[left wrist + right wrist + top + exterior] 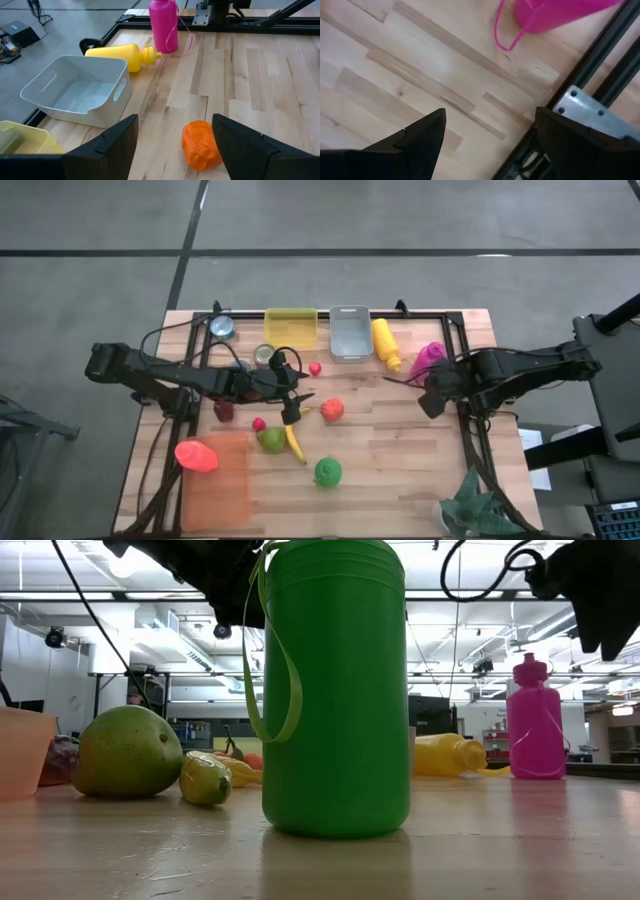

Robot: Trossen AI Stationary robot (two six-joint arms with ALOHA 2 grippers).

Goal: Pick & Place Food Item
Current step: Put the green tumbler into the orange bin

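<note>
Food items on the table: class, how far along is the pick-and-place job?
Nothing looks placed yet: the white bin is empty. In hand: nothing; the left gripper is open with the orange food item ahead of and below its fingers, unlifted. Left: grasp and place it. The right gripper waits open.

The lumpy orange food item lay loose on the wooden tabletop, just right of the high view's centre.

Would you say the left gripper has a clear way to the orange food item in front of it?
Probably yes. The left gripper is open and empty, with the orange item lying on bare table ahead of and below its fingers; nothing stands between them.
</note>
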